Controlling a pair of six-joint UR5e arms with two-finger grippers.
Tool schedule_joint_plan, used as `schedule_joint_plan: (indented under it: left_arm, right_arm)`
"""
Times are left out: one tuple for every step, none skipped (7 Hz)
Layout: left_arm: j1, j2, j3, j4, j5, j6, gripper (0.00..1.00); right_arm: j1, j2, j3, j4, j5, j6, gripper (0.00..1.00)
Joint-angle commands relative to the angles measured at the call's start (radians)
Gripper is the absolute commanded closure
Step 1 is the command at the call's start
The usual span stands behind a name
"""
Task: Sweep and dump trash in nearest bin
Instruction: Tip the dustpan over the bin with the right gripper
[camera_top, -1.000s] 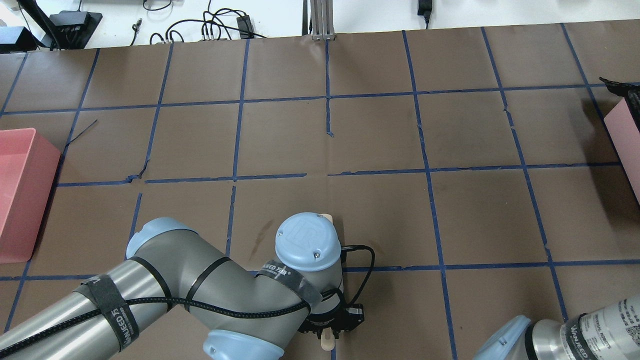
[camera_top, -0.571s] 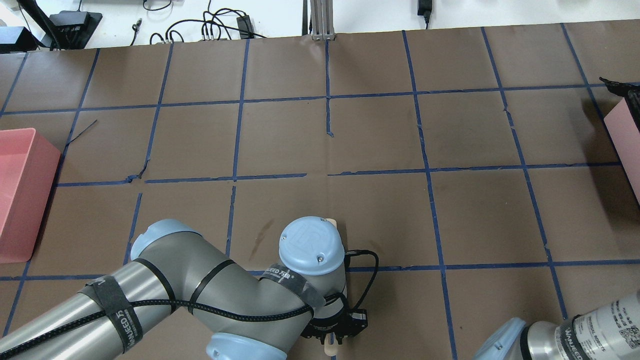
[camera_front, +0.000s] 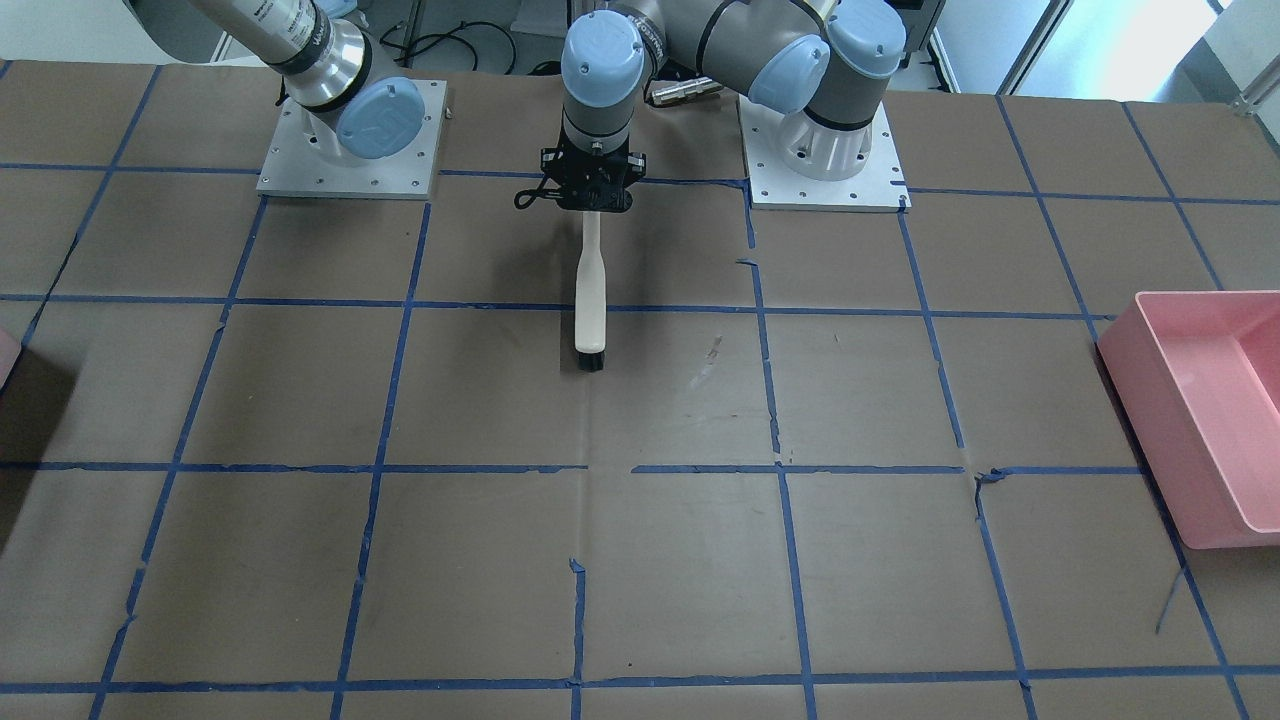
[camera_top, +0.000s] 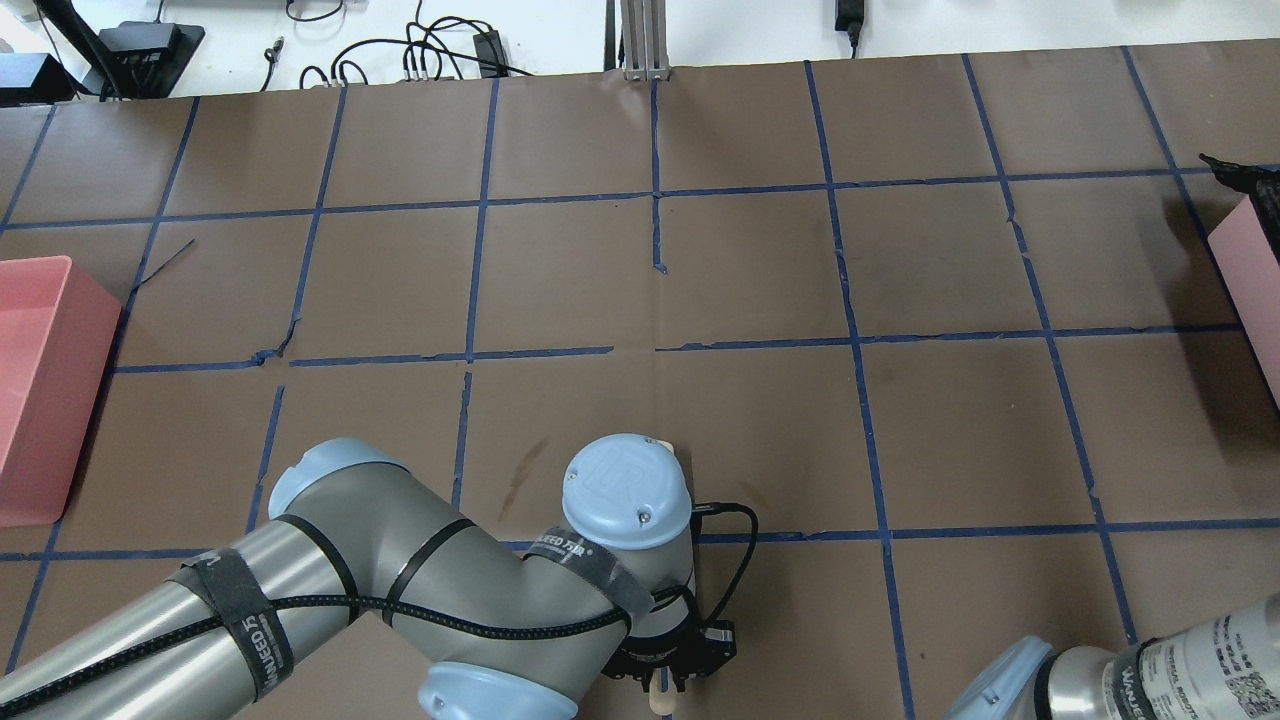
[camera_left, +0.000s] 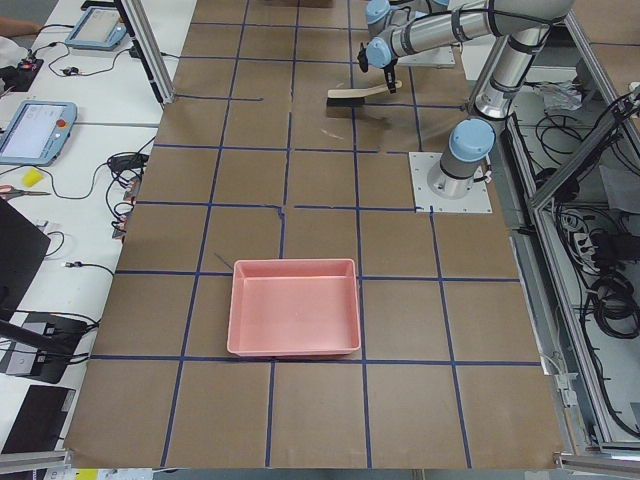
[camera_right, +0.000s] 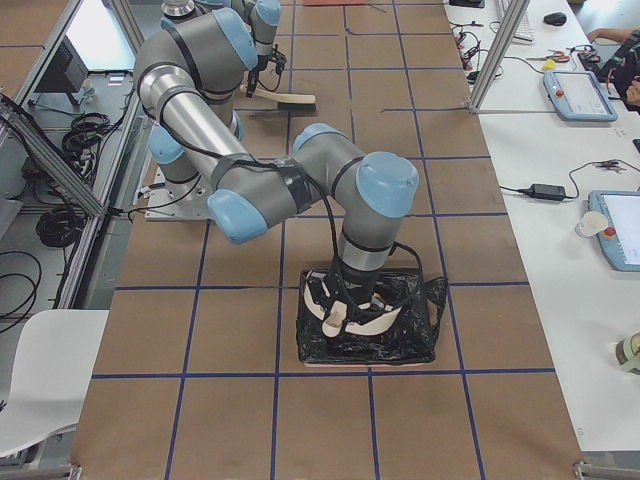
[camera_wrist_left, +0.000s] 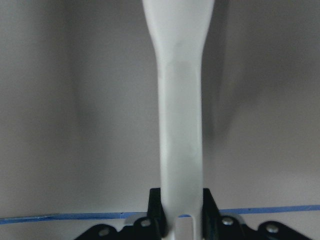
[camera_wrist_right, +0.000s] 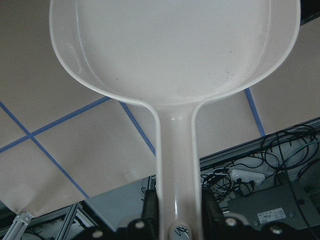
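Note:
My left gripper (camera_front: 590, 205) is shut on the white handle of a brush (camera_front: 590, 305), whose black bristles rest on the brown table; the handle fills the left wrist view (camera_wrist_left: 180, 125). My right gripper (camera_wrist_right: 177, 220) is shut on the handle of a white dustpan (camera_wrist_right: 175, 50), whose scoop looks empty. In the exterior right view the dustpan (camera_right: 350, 315) sits over the bin (camera_right: 415, 335), which is lined with a black bag. Only a pink sliver of this bin (camera_top: 1250, 280) shows at the overhead view's right edge. No trash is visible in any view.
A large pink tub (camera_front: 1200, 400) stands at the table end on my left, also seen in the overhead view (camera_top: 40, 390). Blue tape lines grid the brown table (camera_top: 760, 300). Cables lie beyond the far edge.
My left arm has barely moved the brush. The right arm has shifted a little toward the overhead view's lower left.

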Motion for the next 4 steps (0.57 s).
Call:
schedule_joint_plan:
  left_arm:
    - [0.0, -0.002, 0.001, 0.002, 0.001, 0.002, 0.14]
    - [0.0, -0.002, 0.001, 0.002, 0.0, 0.005, 0.0]
    - [0.0, -0.002, 0.003, -0.001, -0.009, 0.005, 0.0]
    - [0.0, 0.001, 0.015, -0.006, -0.034, 0.008, 0.0]
  right_arm:
    - [-0.012, -0.085, 0.023, 0.232, 0.166, 0.117, 1.0]
    - [-0.021, -0.114, 0.082, 0.283, 0.262, 0.205, 1.0]
    - [-0.02, -0.168, 0.183, 0.302, 0.363, 0.309, 1.0]
    - [-0.017, -0.252, 0.338, 0.284, 0.49, 0.43, 1.0]
